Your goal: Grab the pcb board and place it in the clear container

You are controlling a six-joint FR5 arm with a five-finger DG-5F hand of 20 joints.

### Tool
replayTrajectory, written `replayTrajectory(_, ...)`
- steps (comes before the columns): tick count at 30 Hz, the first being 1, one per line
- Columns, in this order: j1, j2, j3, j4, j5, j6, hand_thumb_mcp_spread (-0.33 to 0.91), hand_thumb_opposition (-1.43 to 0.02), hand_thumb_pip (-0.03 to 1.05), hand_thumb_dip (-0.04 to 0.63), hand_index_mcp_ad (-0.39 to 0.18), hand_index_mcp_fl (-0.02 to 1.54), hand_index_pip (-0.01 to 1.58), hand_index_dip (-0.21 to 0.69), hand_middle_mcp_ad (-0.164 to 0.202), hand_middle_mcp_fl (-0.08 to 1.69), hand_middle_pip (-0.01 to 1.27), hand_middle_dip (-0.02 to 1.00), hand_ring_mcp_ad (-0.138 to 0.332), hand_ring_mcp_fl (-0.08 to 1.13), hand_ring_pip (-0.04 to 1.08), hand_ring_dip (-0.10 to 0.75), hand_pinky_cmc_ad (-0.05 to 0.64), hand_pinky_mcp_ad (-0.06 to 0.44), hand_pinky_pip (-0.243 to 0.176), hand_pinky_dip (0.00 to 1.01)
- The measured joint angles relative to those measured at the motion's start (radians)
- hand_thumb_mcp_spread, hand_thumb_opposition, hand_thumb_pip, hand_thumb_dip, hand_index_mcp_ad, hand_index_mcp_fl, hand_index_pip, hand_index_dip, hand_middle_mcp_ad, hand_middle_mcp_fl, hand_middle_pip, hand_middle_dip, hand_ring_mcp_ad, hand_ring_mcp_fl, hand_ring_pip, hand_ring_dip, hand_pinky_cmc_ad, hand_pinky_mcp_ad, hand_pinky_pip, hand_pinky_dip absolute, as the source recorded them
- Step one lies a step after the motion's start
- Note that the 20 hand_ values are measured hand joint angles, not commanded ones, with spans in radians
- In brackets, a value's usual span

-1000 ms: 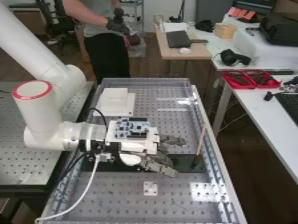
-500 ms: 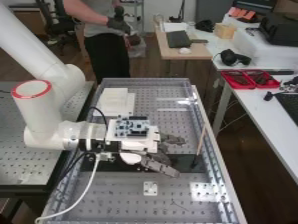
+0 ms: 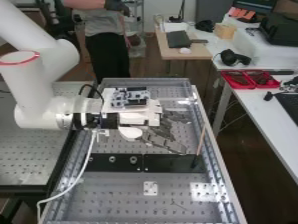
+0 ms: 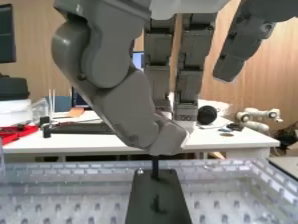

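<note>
Holds the fingers of the hand loosely open, spread and reaching toward the tray's side wall, with the thumb slanting across in front of them in the wrist view. Carries the pcb board on top of the hand; cannot tell whether fastened there. Has the clear-walled tray edging the perforated worktop, with open room toward its near end. Compared with the earlier frames, has risen, board along with the hand, baring round fittings on the dark plate and covering most of the white block. Must reckon with the thin upright stick between fingertips and side wall, and with the white cable running down behind. Farther off, has red bins on a white table.
</note>
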Motion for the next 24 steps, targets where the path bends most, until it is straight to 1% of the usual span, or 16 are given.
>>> replayTrajectory(1,0.006,0.020,-0.005,-0.007,0.004,-0.004,0.73,-1.14,0.77,0.428,-0.154,0.36,0.10,-0.005,-0.002,0.67,1.02,0.89,0.037,0.66,0.28,0.618,0.384,0.257,0.065,0.20)
replayTrajectory(2,0.009,0.026,-0.006,-0.008,0.006,-0.005,0.74,-1.16,0.78,0.428,-0.154,0.36,0.10,-0.005,-0.014,0.69,1.03,0.89,0.037,0.66,0.28,0.618,0.382,0.265,0.065,0.20)
replayTrajectory(3,0.015,0.042,-0.012,-0.011,0.010,-0.007,0.76,-1.17,0.79,0.426,-0.154,0.37,0.10,-0.005,-0.014,0.71,1.03,0.89,0.035,0.66,0.27,0.618,0.382,0.264,0.065,0.20)
replayTrajectory(5,0.037,0.080,-0.029,-0.017,0.022,-0.011,0.75,-1.17,0.79,0.426,-0.152,0.39,0.10,-0.005,-0.014,0.72,1.03,0.89,0.035,0.66,0.27,0.618,0.382,0.264,0.065,0.20)
replayTrajectory(6,0.043,0.088,-0.033,-0.018,0.025,-0.012,0.75,-1.17,0.79,0.426,-0.152,0.39,0.10,-0.002,-0.014,0.72,1.03,0.89,0.035,0.66,0.27,0.618,0.379,0.264,0.065,0.20)
replayTrajectory(8,0.073,0.119,-0.049,-0.023,0.041,-0.016,0.75,-1.17,0.79,0.426,-0.152,0.39,0.10,-0.002,-0.014,0.72,1.03,0.89,0.037,0.66,0.27,0.618,0.379,0.265,0.065,0.20)
replayTrajectory(11,0.117,0.148,-0.067,-0.032,0.068,-0.017,0.75,-1.17,0.79,0.426,-0.162,0.39,0.10,-0.002,-0.016,0.72,1.03,0.89,0.030,0.66,0.27,0.618,0.379,0.264,0.065,0.20)
replayTrajectory(15,0.164,0.171,-0.078,-0.043,0.100,-0.016,0.76,-1.17,0.79,0.426,-0.164,0.39,0.10,-0.002,-0.012,0.73,1.03,0.89,0.028,0.69,0.27,0.620,0.384,0.264,0.065,0.20)
replayTrajectory(17,0.192,0.180,-0.081,-0.047,0.119,-0.017,0.77,-1.17,0.79,0.426,-0.152,0.39,0.09,-0.002,-0.012,0.73,1.04,0.89,0.031,0.69,0.24,0.618,0.384,0.265,0.065,0.20)
replayTrajectory(23,0.256,0.193,-0.077,-0.055,0.133,-0.017,0.77,-1.17,0.79,0.426,-0.162,0.40,0.09,0.000,-0.012,0.73,1.03,0.89,0.030,0.69,0.24,0.623,0.393,0.264,0.065,0.20)
replayTrajectory(24,0.270,0.193,-0.074,-0.056,0.132,-0.017,0.77,-1.17,0.79,0.426,-0.152,0.40,0.09,0.000,-0.012,0.72,1.03,0.89,0.030,0.69,0.25,0.632,0.393,0.265,0.065,0.20)
